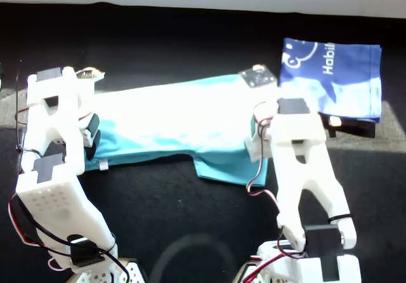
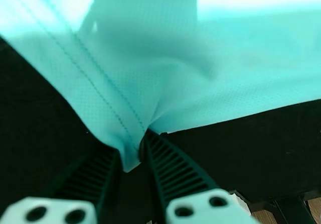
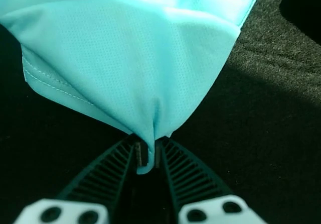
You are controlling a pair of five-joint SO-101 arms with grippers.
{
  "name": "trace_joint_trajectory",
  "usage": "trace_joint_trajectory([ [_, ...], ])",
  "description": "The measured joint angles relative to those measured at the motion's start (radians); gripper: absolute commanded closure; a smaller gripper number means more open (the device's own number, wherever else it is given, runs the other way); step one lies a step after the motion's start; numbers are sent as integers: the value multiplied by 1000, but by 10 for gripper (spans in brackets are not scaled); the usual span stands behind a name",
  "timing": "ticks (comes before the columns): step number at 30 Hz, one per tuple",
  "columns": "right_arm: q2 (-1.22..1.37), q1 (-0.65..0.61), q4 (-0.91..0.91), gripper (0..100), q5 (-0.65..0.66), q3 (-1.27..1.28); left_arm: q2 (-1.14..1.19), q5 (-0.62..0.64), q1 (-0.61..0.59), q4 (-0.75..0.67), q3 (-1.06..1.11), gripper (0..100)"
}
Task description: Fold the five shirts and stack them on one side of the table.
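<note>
High view: you pinch turquoise shirt (image 1: 190, 124) at both ends, left gripper (image 2: 133, 149) and right gripper (image 3: 148, 148) clamped on cloth, so it lies spread for folding.

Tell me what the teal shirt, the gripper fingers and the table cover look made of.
Teal shirt: thin knit mesh, likely synthetic sportswear; tiny pinholes, slight sheen, stitched hem.
Fingers: black matte plastic, ribbed inner faces; possibly printed, cannot tell.
Table cover: black felt-like cloth, matte; fuzzy speckled nap in the sunlight.
</note>
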Motion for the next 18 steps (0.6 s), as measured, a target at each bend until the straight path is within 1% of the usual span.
trace_joint_trajectory([
  [4,-21,0,-12,992,17,43,0,0,-2,-74,49,991],
  [8,-84,0,41,992,25,35,0,0,-14,-86,49,991],
  [14,-129,11,54,992,25,49,0,0,-18,-86,52,989],
  [18,-129,17,-26,992,25,149,0,0,-18,-86,52,943],
])
